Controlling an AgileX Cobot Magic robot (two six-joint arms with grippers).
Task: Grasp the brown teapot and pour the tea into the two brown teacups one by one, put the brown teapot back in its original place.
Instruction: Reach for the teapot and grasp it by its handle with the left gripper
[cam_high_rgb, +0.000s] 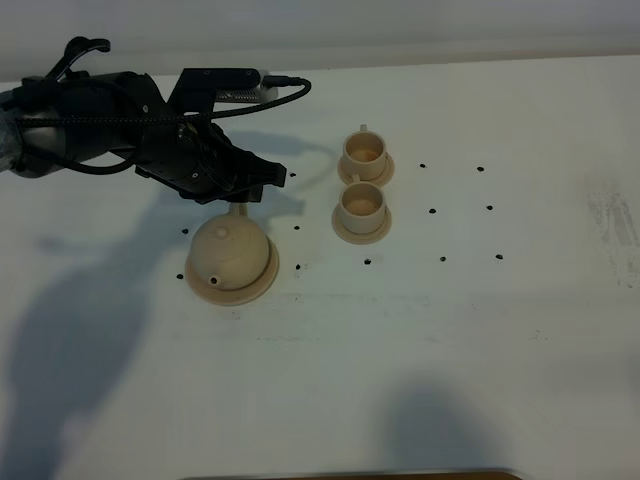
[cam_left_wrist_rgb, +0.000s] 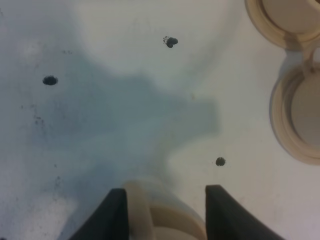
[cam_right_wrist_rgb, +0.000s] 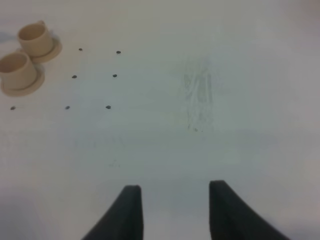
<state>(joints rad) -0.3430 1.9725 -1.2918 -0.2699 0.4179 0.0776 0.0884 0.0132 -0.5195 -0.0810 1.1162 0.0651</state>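
The loop handle (cam_left_wrist_rgb: 137, 210) of the brown teapot (cam_high_rgb: 230, 250) stands between the left gripper's (cam_left_wrist_rgb: 165, 190) half-parted jaws; whether they pinch it is unclear. The pot rests on its saucer (cam_high_rgb: 256, 292), handle toward that nearer arm.

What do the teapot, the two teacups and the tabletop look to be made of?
Teapot: probably ceramic with a matte finish. It is an even beige-tan with no sharp glints.
Teacups: seemingly the same matte ceramic, with matching colour and dull sheen.
Tabletop: a smooth white surface, perhaps laminate or coated board. It shows only soft shadows and faint scuffs, so the material is uncertain.
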